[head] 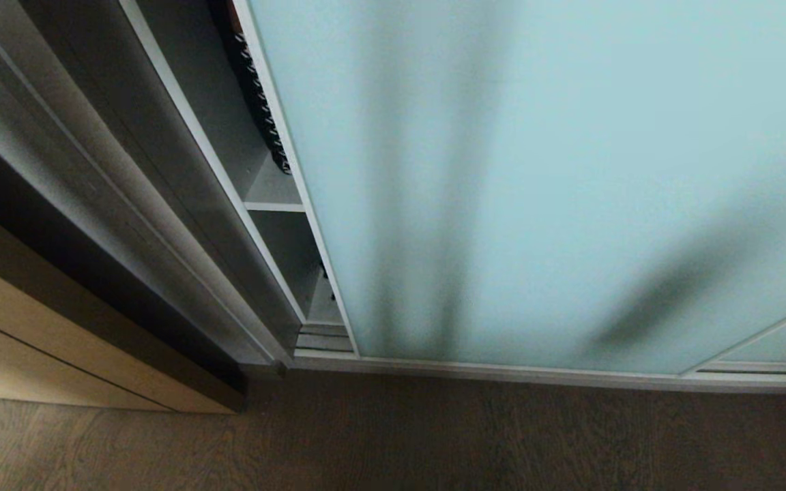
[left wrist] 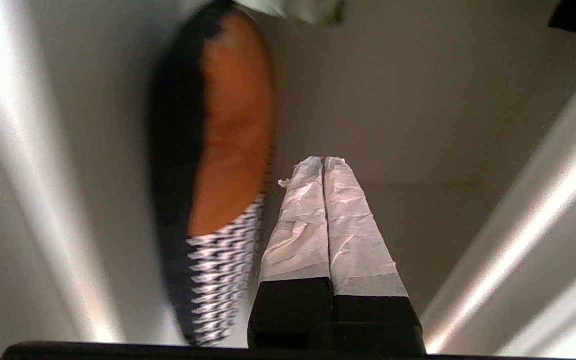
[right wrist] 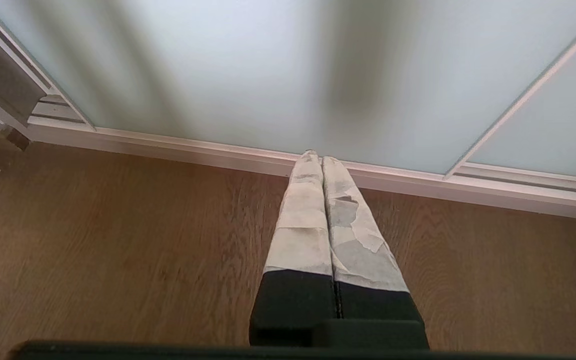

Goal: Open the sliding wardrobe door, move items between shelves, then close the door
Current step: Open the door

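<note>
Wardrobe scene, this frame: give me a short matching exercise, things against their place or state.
Things:
1. sliding wardrobe door
2. left gripper
3. right gripper
4. shelf

Place or state:
A. shut, over the wood floor
B. white-grey, seen in the narrow gap
C. frosted blue-green, covering most of the opening
D. shut, beside an orange, black and patterned item

Pairs: 1-C, 2-D, 3-A, 4-B

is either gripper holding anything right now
Nothing is held. The left gripper is shut and empty inside the wardrobe; the right gripper is shut and empty above the floor.
</note>
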